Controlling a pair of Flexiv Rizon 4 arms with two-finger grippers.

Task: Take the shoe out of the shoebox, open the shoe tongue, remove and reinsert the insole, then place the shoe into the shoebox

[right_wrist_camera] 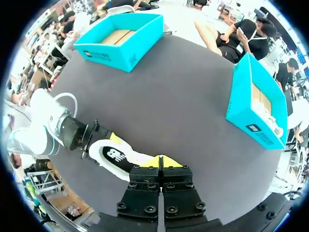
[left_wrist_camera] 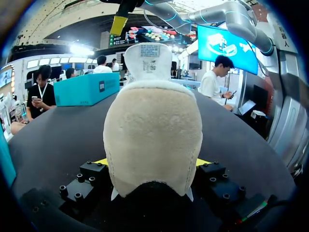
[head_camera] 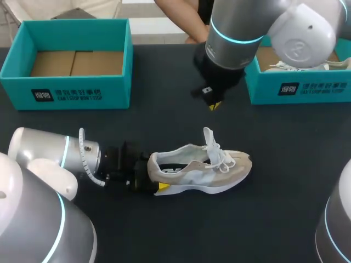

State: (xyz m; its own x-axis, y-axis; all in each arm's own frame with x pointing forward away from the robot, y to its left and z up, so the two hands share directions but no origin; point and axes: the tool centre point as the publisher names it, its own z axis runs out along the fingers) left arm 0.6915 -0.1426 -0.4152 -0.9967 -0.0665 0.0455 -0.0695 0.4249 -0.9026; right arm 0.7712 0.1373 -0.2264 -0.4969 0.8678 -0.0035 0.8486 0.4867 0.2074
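Observation:
A beige and white shoe (head_camera: 203, 167) lies on its sole mid-table, toe pointing right. Its tongue and laces (head_camera: 211, 142) stand up, and the black insole (right_wrist_camera: 114, 155) shows inside. My left gripper (head_camera: 156, 179) comes in low from the left and is shut on the heel; in the left wrist view the heel (left_wrist_camera: 153, 140) fills the gap between its fingers (left_wrist_camera: 152, 162). My right gripper (head_camera: 215, 104) hangs above the table behind the shoe. Its yellow tips (right_wrist_camera: 161, 162) are pressed together with nothing between them. The teal shoebox (head_camera: 71, 90) at the back left is bare inside.
A second teal shoebox (head_camera: 299, 87) stands at the back right with another pale shoe (head_camera: 285, 66) in it, partly hidden by my right arm. Dark tabletop (head_camera: 164, 118) lies between the boxes and in front of the shoe.

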